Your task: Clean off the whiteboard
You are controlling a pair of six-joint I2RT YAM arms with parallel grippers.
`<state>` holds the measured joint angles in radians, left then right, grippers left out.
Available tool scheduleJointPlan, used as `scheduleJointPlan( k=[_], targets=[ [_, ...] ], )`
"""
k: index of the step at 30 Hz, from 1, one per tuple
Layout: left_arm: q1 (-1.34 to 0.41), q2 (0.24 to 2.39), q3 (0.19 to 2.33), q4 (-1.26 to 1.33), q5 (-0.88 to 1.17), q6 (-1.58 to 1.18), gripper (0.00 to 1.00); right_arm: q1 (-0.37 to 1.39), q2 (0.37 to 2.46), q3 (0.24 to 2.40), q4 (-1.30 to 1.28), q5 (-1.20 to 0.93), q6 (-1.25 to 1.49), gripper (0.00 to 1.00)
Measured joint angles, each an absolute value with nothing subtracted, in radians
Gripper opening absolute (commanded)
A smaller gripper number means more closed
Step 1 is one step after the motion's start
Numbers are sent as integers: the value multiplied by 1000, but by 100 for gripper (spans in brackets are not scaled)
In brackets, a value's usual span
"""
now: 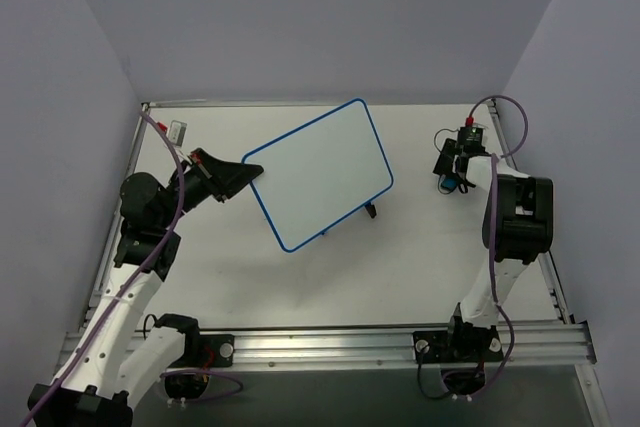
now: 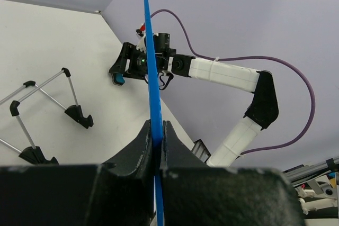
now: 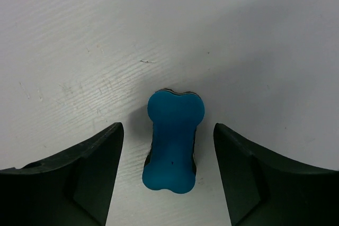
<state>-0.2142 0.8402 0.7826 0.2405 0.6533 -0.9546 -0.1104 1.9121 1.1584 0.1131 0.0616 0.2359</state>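
The whiteboard [image 1: 320, 173] is a white board with a thin blue rim, held tilted above the table; its face looks blank. My left gripper [image 1: 243, 179] is shut on its left edge. In the left wrist view the blue rim [image 2: 151, 78] runs edge-on up from between my closed fingers [image 2: 144, 141]. Its black feet [image 1: 370, 211] hang under it. My right gripper [image 1: 455, 175] is open at the far right, pointing down over a small blue bone-shaped eraser [image 3: 174, 141] that lies on the table between the two fingers, untouched. The eraser also shows in the top view [image 1: 450, 184].
The wire legs of the board's stand [image 2: 47, 115] show in the left wrist view above the white table [image 1: 400, 267]. A small white part of my left wrist shows near the far left corner. Grey walls close in the table on three sides. A metal rail [image 1: 330, 345] runs along the near edge.
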Motion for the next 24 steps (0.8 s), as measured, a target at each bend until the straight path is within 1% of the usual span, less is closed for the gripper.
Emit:
scheduleJointPlan(
  k=[3, 7, 9, 10, 12, 18, 21, 24],
  targets=[
    [-214, 852, 779, 258, 653, -955, 2, -110, 1911, 1166, 113, 64, 239, 75],
    [-214, 887, 760, 313, 646, -958, 2, -111, 1879, 1167, 81, 64, 246, 78],
    [-214, 910, 739, 359, 636, -961, 2, -113, 1816, 1158, 60, 64, 255, 79],
    [-214, 926, 729, 384, 629, -963, 2, -113, 1764, 1150, 46, 64, 259, 80],
    [-215, 968, 699, 455, 608, -971, 2, -114, 1631, 1133, 30, 61, 265, 83],
    [-235, 1111, 619, 686, 535, -962, 2, -117, 1176, 1094, 42, 34, 270, 84],
    [-250, 1209, 619, 830, 537, -946, 2, -117, 1049, 1049, 25, 6, 272, 84],
    [-256, 1291, 621, 955, 563, -928, 2, -113, 1014, 1022, 4, -25, 273, 84]
  ],
)
